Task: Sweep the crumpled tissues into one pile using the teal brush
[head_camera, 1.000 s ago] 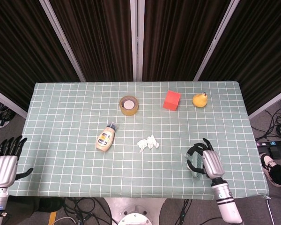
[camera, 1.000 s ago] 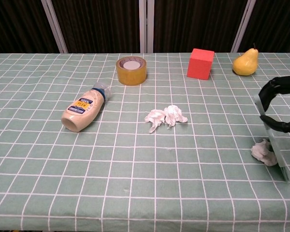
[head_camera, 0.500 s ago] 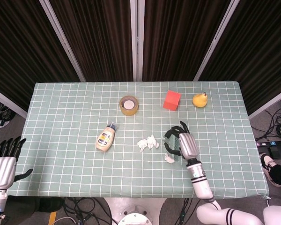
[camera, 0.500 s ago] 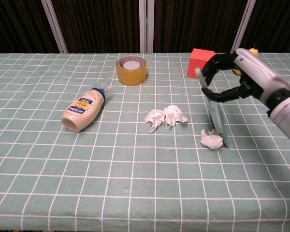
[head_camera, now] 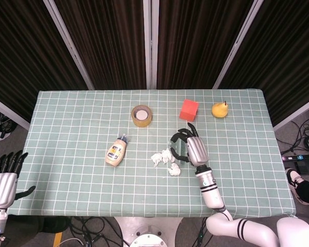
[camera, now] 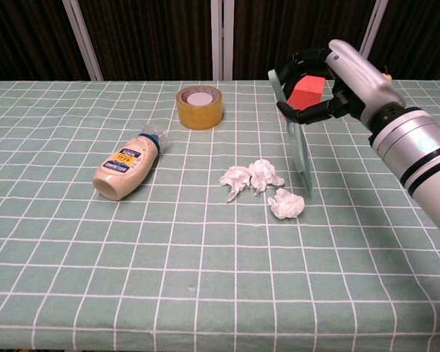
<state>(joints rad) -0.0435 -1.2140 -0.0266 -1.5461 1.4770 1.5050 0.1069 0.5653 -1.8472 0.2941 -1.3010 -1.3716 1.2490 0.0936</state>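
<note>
My right hand (head_camera: 187, 146) (camera: 330, 77) grips the teal brush (camera: 295, 138) (head_camera: 176, 150), held upright with its lower end near the cloth. Just left of the brush lies one crumpled tissue (camera: 286, 203) (head_camera: 173, 169). Close beside it, further left, sits a clump of crumpled tissues (camera: 251, 177) (head_camera: 161, 156). A small gap separates the single tissue from the clump. My left hand (head_camera: 3, 179) hangs open off the table's near left corner, holding nothing; the chest view does not show it.
A lying mayonnaise bottle (camera: 127, 162) (head_camera: 116, 151) is left of the tissues. A tape roll (camera: 199, 105) (head_camera: 141, 114), red cube (camera: 306, 92) (head_camera: 189, 109) and yellow pear (head_camera: 220, 109) stand along the far side of the green checked table (camera: 132, 279).
My right hand has swept the brush leftward across the table, pushing the single tissue from the right edge to just beside the clump. The left hand stays put.
</note>
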